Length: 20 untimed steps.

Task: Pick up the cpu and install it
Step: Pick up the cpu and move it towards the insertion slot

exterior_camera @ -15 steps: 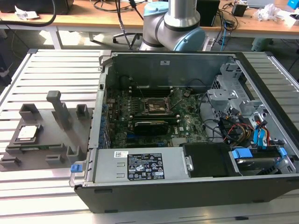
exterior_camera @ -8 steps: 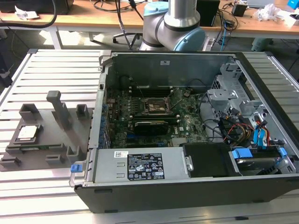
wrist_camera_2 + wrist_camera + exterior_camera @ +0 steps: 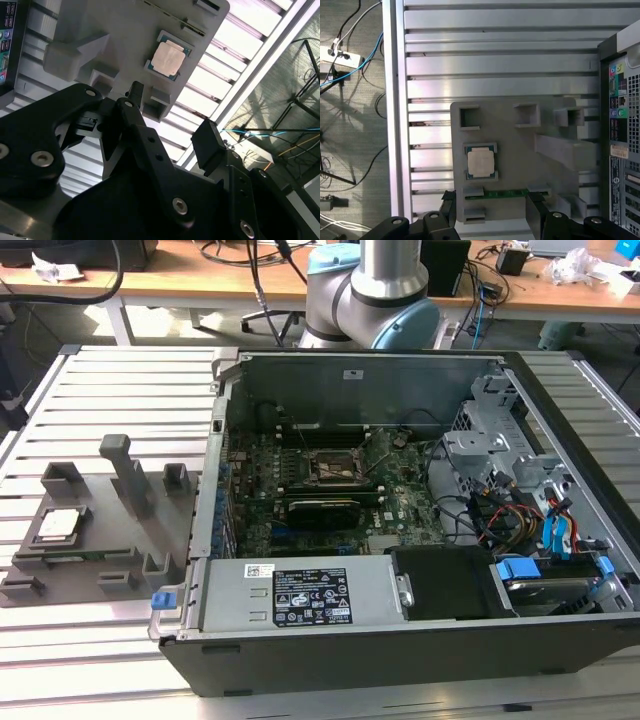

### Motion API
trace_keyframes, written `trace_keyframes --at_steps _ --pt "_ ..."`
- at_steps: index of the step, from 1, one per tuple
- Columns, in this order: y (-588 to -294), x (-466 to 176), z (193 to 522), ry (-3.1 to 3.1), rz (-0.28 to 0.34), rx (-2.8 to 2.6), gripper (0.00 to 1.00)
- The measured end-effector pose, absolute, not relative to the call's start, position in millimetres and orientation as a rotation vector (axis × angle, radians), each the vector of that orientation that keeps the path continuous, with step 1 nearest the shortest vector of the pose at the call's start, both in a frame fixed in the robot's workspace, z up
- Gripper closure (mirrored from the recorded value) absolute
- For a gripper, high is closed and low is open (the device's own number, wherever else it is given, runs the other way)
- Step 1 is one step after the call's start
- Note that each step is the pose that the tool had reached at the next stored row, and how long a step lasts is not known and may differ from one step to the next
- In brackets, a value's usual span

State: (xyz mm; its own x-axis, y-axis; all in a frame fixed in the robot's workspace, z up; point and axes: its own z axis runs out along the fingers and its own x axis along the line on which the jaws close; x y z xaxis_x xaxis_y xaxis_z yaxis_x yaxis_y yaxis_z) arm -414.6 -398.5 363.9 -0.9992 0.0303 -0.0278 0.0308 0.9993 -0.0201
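The cpu [image 3: 60, 524] lies flat in its recess on a grey holder [image 3: 105, 540], which rests on the slatted worktop [image 3: 110, 380] just outside the computer case [image 3: 400, 640], on the exterior view's left of it. In both wrist views the jaws stand partly open and empty, hanging above the holder's edge, well clear of the cpu [image 3: 480, 162] and not touching it. The socket [image 3: 335, 468] sits inside the case, roughly mid-board, with its frame apparently open.

The risks are mostly about alignment. The holder's raised blocks [image 3: 470, 116] stand near the chip, so a descent off-centre could catch a jaw on one and shove the holder sideways. The chip is thin and smooth, so a skewed or shallow grip may tilt or drop it. Lowered crooked into the socket, it could damage the contacts, and the case walls leave little room for the arm.
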Motion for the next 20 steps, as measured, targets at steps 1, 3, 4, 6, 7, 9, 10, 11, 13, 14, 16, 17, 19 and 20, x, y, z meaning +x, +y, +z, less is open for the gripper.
trace_keyframes --at_steps 1,3,4,6,7,9,10,11,13,14,16,17,19,20 --pt "-398.5 -414.5 363.4 3.114 -0.032 0.048 0.34" --pt "-398.5 -414.5 362.1 3.114 -0.032 0.048 0.34" --pt "-398.5 -414.5 361.7 3.114 -0.032 0.048 0.34" --pt "-398.5 -414.6 360.5 3.114 -0.032 0.048 0.34" --pt "-398.5 -414.5 360.1 3.114 -0.032 0.048 0.34" --pt "-398.5 -414.5 358.6 3.114 -0.032 0.048 0.34" --pt "-398.5 -414.5 357.9 3.114 -0.032 0.048 0.34" --pt "-398.5 -414.5 357.3 3.114 -0.032 0.048 0.34" --pt "-398.5 -414.5 355.9 3.114 -0.032 0.048 0.34" --pt "-398.5 -414.5 355.4 3.114 -0.032 0.048 0.34" --pt "-398.5 -414.5 353.9 3.114 -0.032 0.047 0.34" --pt "-398.5 -414.6 353.4 3.114 -0.032 0.048 0.34" --pt "-398.5 -414.5 352.3 3.114 -0.032 0.048 0.34" --pt "-398.5 -414.5 351.9 3.114 -0.032 0.048 0.34"
